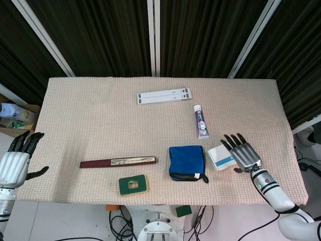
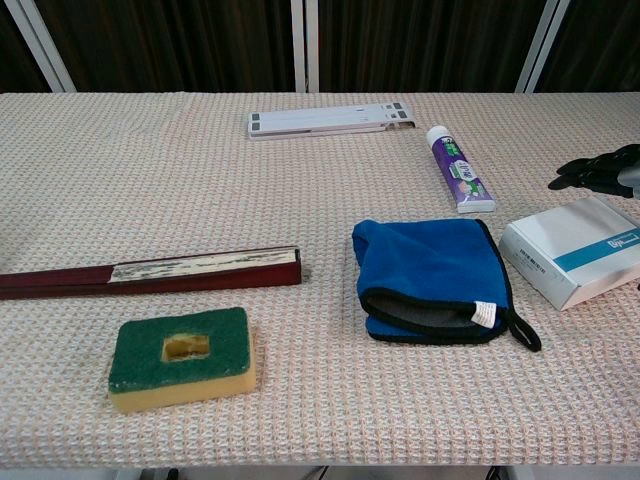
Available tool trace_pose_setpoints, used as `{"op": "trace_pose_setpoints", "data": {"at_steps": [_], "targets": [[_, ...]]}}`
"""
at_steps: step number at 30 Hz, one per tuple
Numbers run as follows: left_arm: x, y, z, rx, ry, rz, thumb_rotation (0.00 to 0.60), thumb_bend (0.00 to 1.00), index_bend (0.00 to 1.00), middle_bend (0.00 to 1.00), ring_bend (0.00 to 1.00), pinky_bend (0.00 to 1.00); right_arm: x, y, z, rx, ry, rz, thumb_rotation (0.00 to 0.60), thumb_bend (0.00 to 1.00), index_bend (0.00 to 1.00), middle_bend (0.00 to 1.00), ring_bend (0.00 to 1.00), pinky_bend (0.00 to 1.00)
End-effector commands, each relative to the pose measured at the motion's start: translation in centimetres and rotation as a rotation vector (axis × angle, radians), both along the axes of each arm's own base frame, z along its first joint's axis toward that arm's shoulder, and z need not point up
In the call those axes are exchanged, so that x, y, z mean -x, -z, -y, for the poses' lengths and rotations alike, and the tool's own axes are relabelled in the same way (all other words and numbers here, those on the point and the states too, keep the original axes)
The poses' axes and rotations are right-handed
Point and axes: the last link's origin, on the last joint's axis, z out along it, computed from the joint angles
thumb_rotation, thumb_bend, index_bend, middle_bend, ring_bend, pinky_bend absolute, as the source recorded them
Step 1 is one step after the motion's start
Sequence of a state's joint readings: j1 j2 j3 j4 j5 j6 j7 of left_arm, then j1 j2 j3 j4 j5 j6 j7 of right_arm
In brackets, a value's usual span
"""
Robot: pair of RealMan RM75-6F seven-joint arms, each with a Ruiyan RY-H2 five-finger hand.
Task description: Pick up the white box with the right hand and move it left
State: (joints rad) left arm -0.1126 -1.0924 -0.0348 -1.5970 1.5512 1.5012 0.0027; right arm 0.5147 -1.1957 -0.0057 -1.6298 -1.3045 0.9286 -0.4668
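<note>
White box [image 1: 220, 156] lying flat at lower right of head view, just right of blue cloth [image 1: 186, 162]; at right edge of chest view [image 2: 575, 250], blue stripe on top face. Right hand [image 1: 242, 153] over box's right side, fingers spread and extended toward upper left, overlapping the box from above; cannot tell whether touching. Nothing grasped. In chest view only dark fingertips [image 2: 600, 170] seen at right edge, above the box. Left hand [image 1: 16, 159] at far left edge, off the table [image 1: 100, 125], fingers apart, empty. Toothpaste tube [image 1: 201, 122] above cloth. Folded fan [image 1: 118, 162] left of cloth, green sponge [image 1: 133, 184] below it. White strip [image 1: 164, 95] at upper centre.
</note>
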Motion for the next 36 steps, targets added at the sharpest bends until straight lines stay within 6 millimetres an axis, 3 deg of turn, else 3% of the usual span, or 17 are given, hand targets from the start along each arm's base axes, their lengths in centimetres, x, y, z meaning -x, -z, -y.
{"op": "trace_pose_setpoints", "data": {"at_steps": [1, 29, 31, 34, 36], "targets": [[0.1, 0.0, 0.0, 0.000, -0.002, -0.002, 0.600, 0.01, 0.11, 0.13, 0.05, 0.12, 0.0, 0.1, 0.0, -0.002, -0.001, -0.001, 0.600, 0.00, 0.00, 0.00, 0.00, 0.00], [0.3, -0.2, 0.3, 0.002, -0.015, -0.009, 0.600, 0.01, 0.11, 0.13, 0.05, 0.12, -2.3, 3.0, 1.5, -0.092, -0.048, -0.013, 0.600, 0.02, 0.00, 0.01, 0.00, 0.00], [0.3, -0.2, 0.3, 0.003, -0.018, -0.010, 0.600, 0.01, 0.11, 0.13, 0.05, 0.12, -2.2, 3.1, 1.7, -0.098, -0.047, -0.024, 0.600, 0.03, 0.00, 0.05, 0.00, 0.00], [0.4, -0.3, 0.3, 0.004, -0.023, -0.010, 0.600, 0.01, 0.11, 0.13, 0.05, 0.12, -2.3, 3.3, 1.8, -0.099, -0.044, -0.028, 0.600, 0.06, 0.00, 0.19, 0.05, 0.03], [0.4, -0.3, 0.3, 0.004, -0.024, -0.010, 0.600, 0.01, 0.11, 0.13, 0.05, 0.12, -2.3, 3.3, 1.8, -0.090, -0.051, -0.024, 0.600, 0.08, 0.09, 0.30, 0.16, 0.13]]}}
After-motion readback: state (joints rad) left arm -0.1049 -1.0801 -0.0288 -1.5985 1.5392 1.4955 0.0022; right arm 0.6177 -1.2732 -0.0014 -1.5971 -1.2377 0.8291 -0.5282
